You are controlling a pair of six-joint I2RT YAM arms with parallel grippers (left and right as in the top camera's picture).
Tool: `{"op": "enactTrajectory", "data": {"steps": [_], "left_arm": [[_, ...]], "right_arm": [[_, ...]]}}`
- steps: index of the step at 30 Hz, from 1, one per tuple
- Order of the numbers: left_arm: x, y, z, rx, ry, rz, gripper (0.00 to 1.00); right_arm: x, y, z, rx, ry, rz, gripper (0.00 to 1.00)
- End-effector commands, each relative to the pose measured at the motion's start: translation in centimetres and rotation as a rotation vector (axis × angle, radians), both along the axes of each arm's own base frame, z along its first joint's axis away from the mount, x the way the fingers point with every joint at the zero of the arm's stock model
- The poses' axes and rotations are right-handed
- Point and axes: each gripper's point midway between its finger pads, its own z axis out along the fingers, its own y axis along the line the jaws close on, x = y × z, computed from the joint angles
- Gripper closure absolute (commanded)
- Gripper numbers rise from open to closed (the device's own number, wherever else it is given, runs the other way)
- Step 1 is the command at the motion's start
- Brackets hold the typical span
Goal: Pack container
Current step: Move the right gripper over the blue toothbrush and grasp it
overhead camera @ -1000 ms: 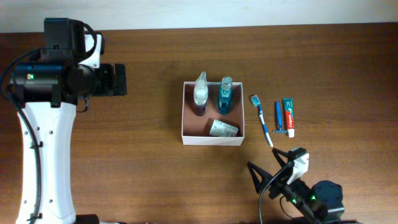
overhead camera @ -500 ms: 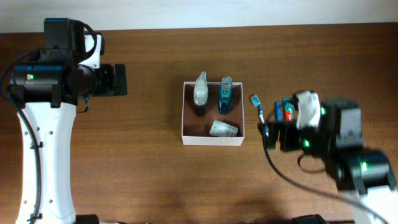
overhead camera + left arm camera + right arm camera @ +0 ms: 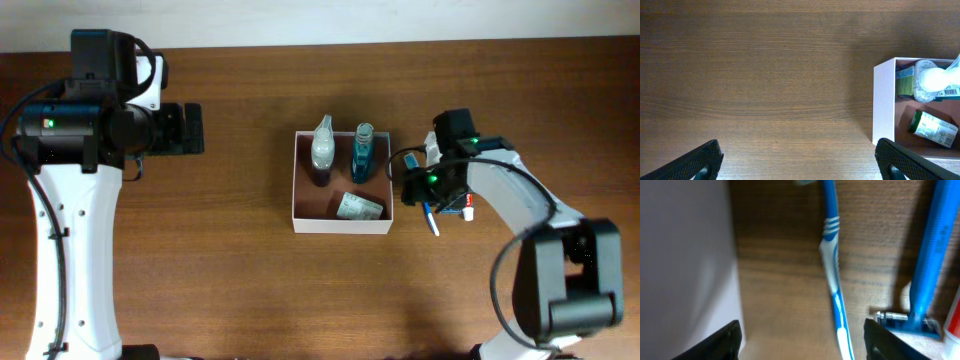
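Note:
The container point(image 3: 340, 227) is a shallow white box at the table's middle, and it also shows in the left wrist view point(image 3: 884, 105). It holds a clear spray bottle point(image 3: 322, 150), a blue bottle point(image 3: 361, 152) and a small lying bottle point(image 3: 359, 207). My right gripper point(image 3: 420, 190) is open just right of the box, low over the blue toothbrush point(image 3: 832, 275). The toothbrush lies between its fingers point(image 3: 805, 342), untouched. A blue razor point(image 3: 927, 255) lies just beyond the right finger. My left gripper point(image 3: 190, 128) is open and empty point(image 3: 797, 162), far to the left.
A toothpaste tube point(image 3: 467, 205) lies right of the razor, partly under my right arm. The box's white outer wall point(image 3: 685, 255) stands close beside my right gripper's left finger. Bare wooden table lies left of the box.
My right arm has swung from the table's front edge up to the toiletries and now hovers over the toothbrush beside the box. The left arm has not moved.

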Motion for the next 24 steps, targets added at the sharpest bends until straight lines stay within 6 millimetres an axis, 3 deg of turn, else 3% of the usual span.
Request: {"op": "enactTrajectory", "data": {"steps": [1,5,14,17,24], "left_arm": [[0.0,0.0,0.7,-0.010,-0.020,0.004,0.00],[0.0,0.0,0.7,-0.010,-0.020,0.004,0.00],[0.0,0.0,0.7,-0.010,-0.020,0.004,0.00],[0.0,0.0,0.6,-0.010,-0.020,0.004,0.00],[0.0,0.0,0.7,-0.010,-0.020,0.004,0.00]], "right_arm": [[0.4,-1.5,-1.8,-0.074,0.026,-0.061,0.31],[0.9,-1.4,-2.4,-0.070,0.018,-0.061,0.54],[0.6,-1.6,-2.9,-0.081,0.028,-0.061,0.59],[0.3,-1.9,-3.5,-0.101,0.048,-0.055,0.72],[-0.5,-2.0,-3.5,-0.105,0.078,-0.053,0.89]]}}
